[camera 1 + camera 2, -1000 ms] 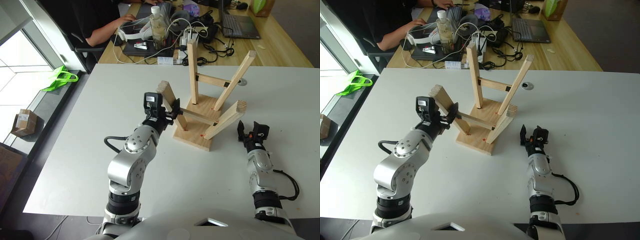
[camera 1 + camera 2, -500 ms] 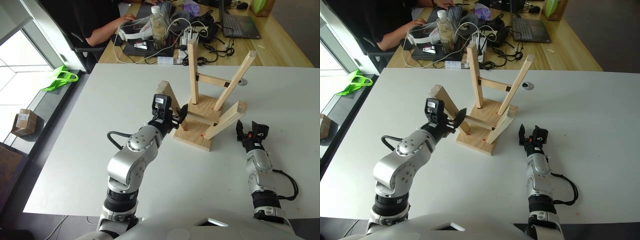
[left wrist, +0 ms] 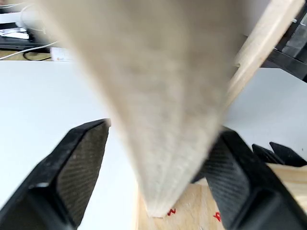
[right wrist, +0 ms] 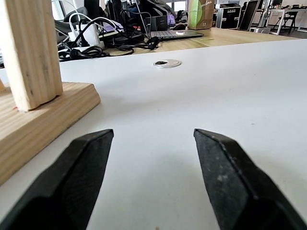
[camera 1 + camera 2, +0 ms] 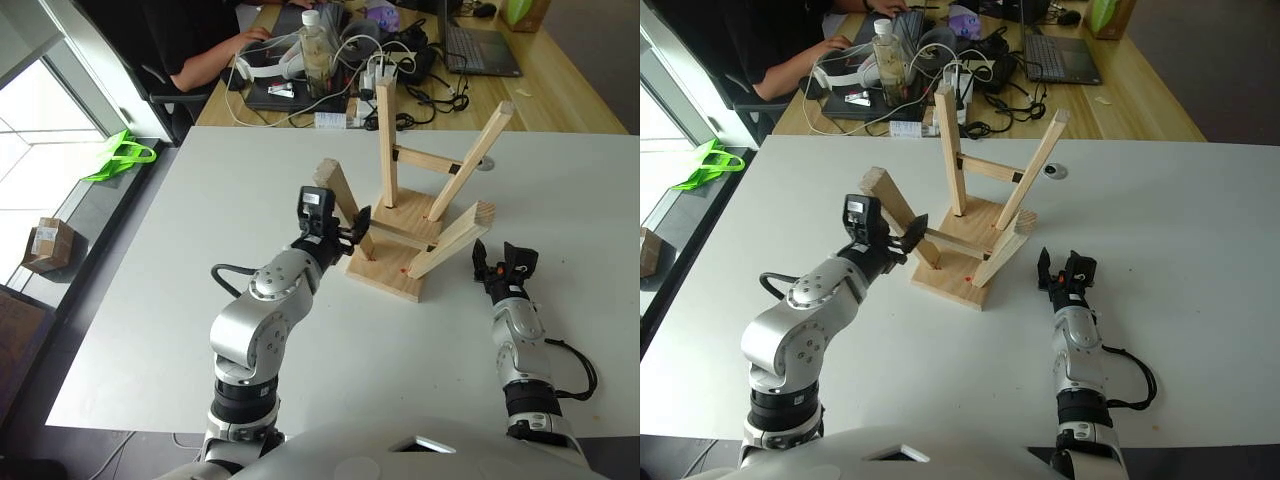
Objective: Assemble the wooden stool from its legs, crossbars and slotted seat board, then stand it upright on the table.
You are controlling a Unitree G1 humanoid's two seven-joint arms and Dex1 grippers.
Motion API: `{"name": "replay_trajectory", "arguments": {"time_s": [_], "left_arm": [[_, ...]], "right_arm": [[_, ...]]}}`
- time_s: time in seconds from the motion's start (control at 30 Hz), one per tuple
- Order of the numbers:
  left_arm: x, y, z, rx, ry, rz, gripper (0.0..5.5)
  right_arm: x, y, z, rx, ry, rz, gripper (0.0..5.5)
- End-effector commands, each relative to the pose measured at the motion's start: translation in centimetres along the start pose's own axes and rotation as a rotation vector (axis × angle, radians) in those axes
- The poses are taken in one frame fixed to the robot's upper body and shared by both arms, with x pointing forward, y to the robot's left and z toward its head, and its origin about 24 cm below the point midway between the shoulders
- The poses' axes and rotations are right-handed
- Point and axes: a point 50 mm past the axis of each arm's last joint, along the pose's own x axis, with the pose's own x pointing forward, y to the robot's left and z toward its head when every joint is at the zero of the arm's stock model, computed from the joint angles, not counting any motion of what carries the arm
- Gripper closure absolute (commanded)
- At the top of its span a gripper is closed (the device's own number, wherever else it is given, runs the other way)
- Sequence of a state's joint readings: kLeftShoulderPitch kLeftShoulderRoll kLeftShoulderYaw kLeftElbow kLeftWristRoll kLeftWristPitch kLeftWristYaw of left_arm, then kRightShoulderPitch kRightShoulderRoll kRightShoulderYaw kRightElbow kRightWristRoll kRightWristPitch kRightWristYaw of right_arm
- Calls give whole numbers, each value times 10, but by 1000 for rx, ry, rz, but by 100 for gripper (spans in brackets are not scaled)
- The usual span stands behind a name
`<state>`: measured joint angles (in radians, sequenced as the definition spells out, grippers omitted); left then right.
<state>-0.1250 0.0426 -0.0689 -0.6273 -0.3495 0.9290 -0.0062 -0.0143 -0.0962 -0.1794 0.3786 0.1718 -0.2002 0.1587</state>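
Easing back leftward, my left end effector [image 5: 352, 228] is straddling the leaning pale wooden leg [image 5: 335, 190], fingers apart, not clamping, so the leg is probably sitting loosely. The slotted wooden seat board [image 5: 395, 275] is lying mid-frame on the white table [image 5: 200, 200]; my right end effector [image 5: 497, 262] is idling spread.

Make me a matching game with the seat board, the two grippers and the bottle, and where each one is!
1 seat board
2 left gripper
3 right gripper
4 bottle

A on the wooden desk
B flat on the white table
C around a stool leg
D open, empty, right of the seat board

Pairs: 1-B, 2-C, 3-D, 4-A
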Motion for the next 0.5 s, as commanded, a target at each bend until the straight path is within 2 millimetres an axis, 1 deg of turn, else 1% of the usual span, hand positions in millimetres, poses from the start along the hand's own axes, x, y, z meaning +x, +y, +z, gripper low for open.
{"name": "replay_trajectory", "arguments": {"time_s": [0.03, 0.07, 0.17, 0.2, 0.23, 0.27, 0.3, 0.33, 0.37, 0.4, 0.43, 0.47, 0.5], "left_arm": [[-17, 7, 48, 60, -269, -17, 228], [-21, 6, 59, 72, -328, -32, 228], [-29, -3, 123, 81, -621, -72, 228], [-29, -5, 141, 82, -683, -85, 228], [-26, -5, 153, 102, -704, -83, 228], [-20, -3, 157, 123, -684, -71, 228], [-9, 1, 150, 127, -614, -50, 228], [3, 6, 136, 131, -521, -27, 228], [17, 10, 112, 136, -359, -10, 228], [29, 16, 79, 177, -160, 25, 228], [34, 19, 49, 203, 20, 38, 228], [35, 19, 29, 234, 122, 26, 228], [33, 16, 17, 241, 175, 3, 228]], "right_arm": [[5, 0, 7, 9, -15, -2, 238], [5, 1, 7, 10, -16, -2, 238], [7, 2, 9, 17, -22, 0, 238], [7, 3, 9, 19, -23, 2, 238], [7, 4, 9, 19, -23, 5, 238], [7, 5, 9, 17, -23, 14, 238], [7, 8, 9, 13, -26, 26, 238], [7, 10, 9, 9, -28, 37, 238], [7, 11, 10, 5, -29, 44, 238], [7, 11, 9, 2, -28, 49, 238], [6, 12, 9, 0, -26, 53, 238], [6, 12, 9, -2, -24, 55, 238], [6, 12, 9, -6, -21, 57, 238]]}}
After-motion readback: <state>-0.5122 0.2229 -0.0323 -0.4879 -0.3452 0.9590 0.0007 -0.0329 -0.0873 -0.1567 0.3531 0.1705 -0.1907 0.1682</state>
